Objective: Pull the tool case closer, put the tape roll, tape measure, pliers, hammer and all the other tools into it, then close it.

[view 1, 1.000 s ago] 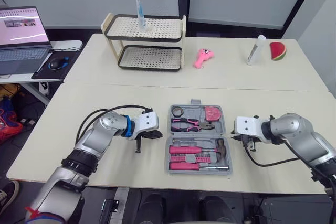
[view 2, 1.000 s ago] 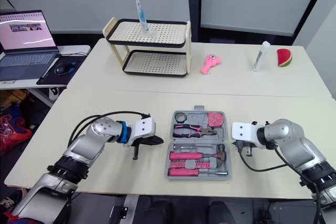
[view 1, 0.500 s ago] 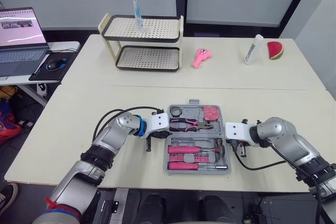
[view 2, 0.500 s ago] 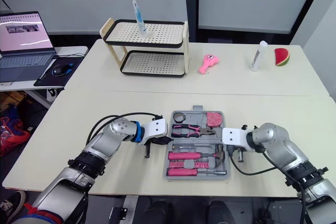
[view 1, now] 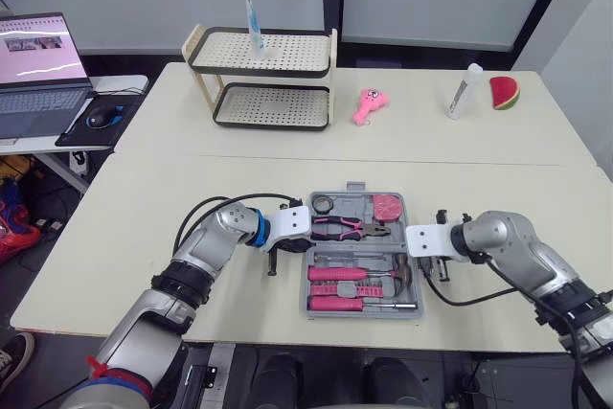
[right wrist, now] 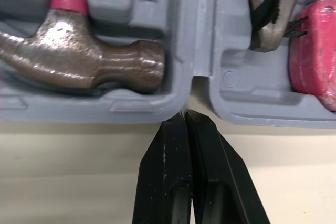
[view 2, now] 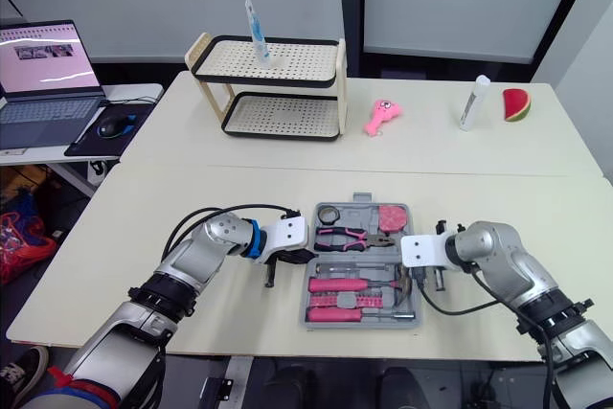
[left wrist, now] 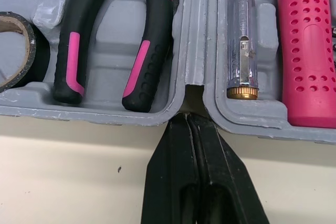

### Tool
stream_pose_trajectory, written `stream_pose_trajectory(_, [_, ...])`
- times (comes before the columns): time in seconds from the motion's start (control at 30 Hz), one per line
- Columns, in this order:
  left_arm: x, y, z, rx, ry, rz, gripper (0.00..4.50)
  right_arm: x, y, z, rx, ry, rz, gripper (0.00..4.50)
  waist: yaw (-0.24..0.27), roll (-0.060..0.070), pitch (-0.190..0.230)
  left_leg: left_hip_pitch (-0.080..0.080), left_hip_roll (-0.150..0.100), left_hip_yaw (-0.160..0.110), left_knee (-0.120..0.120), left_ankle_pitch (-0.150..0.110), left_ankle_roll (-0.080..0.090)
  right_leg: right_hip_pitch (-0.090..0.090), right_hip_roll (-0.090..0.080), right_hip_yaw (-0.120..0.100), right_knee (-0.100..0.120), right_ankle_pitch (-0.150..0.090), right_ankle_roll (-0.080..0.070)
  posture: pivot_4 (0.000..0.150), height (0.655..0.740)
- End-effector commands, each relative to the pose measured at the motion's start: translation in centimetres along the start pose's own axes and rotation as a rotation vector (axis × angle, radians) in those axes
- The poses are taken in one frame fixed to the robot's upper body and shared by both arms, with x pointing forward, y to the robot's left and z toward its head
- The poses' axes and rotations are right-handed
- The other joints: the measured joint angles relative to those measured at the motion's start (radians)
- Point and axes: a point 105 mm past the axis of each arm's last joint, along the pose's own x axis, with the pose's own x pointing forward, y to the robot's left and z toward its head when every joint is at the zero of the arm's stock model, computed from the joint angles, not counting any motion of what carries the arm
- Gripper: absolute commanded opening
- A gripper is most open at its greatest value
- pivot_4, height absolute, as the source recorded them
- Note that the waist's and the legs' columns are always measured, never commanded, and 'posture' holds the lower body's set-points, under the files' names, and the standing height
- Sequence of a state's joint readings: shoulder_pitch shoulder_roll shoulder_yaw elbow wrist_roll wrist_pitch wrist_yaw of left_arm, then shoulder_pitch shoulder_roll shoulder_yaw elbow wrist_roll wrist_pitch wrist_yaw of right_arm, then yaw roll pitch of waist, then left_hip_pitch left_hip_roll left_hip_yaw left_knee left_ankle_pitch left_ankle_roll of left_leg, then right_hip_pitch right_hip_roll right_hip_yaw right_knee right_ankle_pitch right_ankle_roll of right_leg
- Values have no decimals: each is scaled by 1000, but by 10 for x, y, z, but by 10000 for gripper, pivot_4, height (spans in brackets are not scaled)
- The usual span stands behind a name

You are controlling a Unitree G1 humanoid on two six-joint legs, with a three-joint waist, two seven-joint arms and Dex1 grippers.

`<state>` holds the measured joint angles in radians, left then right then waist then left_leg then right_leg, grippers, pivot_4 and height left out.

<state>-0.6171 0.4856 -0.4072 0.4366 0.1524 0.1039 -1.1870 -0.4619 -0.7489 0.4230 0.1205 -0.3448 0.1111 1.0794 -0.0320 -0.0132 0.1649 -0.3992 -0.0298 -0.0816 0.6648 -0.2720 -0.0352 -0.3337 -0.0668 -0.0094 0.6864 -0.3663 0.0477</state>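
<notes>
Two halves of the tool case (view 1: 356, 250) lie open flat on the table (view 1: 144, 227). The tape roll (view 1: 325, 203), tape measure (view 1: 387, 206), pliers (view 1: 345, 227) and hammer (right wrist: 79, 66) all sit in their moulded beds. Filling therefore looks done, and pulling the open case closer appears to be the step in hand. Left of the case, the left gripper (left wrist: 188, 121) has its fingers pressed together on nothing, with the tips at the hinge notch in the case's side wall. Right of the case, the right gripper (right wrist: 184, 118) stands likewise at the opposite notch. Next, the open case probably needs dragging by both grippers toward the near edge of the table.
</notes>
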Motion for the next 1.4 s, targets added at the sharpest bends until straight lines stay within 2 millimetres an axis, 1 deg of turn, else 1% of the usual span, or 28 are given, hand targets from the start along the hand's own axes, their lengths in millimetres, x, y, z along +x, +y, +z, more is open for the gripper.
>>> stream_pose_trajectory(0.03, [8, -5, 12, 40, -30, -32, 0, 0, -8, 15, -17, -48, -28, 91, 0, 0, 0, 0, 0, 0, 0, 0, 0, 0, 0, 0, 0, 0, 0, 1500, 7400])
stream_pose_trajectory(0.13, [11, -5, 13, 42, -33, -32, 0, 2, -9, 23, 9, -84, -30, 91, 0, 0, 0, 0, 0, 0, 0, 0, 0, 0, 0, 0, 1, 0, 0, 1500, 7400])
stream_pose_trajectory(0.2, [12, -6, 15, 47, -39, -37, 0, 2, -7, 31, 65, -129, -22, 91, 0, 0, 0, 1, 0, 0, 0, 0, 0, 0, 0, 0, 1, 0, 0, 1500, 7400])
stream_pose_trajectory(0.27, [14, -9, 18, 57, -46, -51, 0, 1, -2, 37, 110, -158, 3, 91, 0, 0, 0, 1, 0, 0, 0, 0, 0, 0, 0, 0, 2, 0, 0, 1500, 7400])
stream_pose_trajectory(0.37, [17, -12, 20, 78, -46, -68, 0, -3, 7, 35, 107, -146, 34, 91, 1, 0, 0, 0, 0, 0, 0, 0, 0, 0, 0, 0, 2, 0, 0, 1500, 7400])
stream_pose_trajectory(0.47, [18, -16, 24, 90, -51, -91, 0, -6, 12, 34, 113, -142, 40, 91, 1, 0, 0, 0, -1, 0, 0, 0, 0, 0, -1, 0, 2, 0, 0, 1500, 7400])
stream_pose_trajectory(0.77, [23, -43, 33, 113, -75, -187, 0, -12, 22, 36, 126, -149, 22, 91, 1, 0, 0, 0, -1, 0, 0, 0, 0, 0, -1, 0, 2, 0, 0, 1500, 7400])
stream_pose_trajectory(0.93, [22, -52, 30, 100, -70, -203, 0, -14, 30, 39, 142, -157, 36, 91, 2, 0, -1, 0, -1, 0, 0, 0, 0, 0, -1, 0, 2, 0, 0, 1500, 7400])
stream_pose_trajectory(1.1, [21, -55, 26, 93, -57, -202, 0, -14, 41, 41, 163, -164, 58, 91, 3, 0, -1, 0, -1, 0, 0, 0, 0, 0, -1, 0, 2, 0, 0, 1500, 7400])
stream_pose_trajectory(1.4, [18, -62, 19, 84, -35, -220, 0, -13, 49, 44, 167, -165, 56, 91, 1, 1, -1, 0, -1, 0, 0, 0, 0, 0, -1, 0, 2, 0, 0, 1500, 7400])
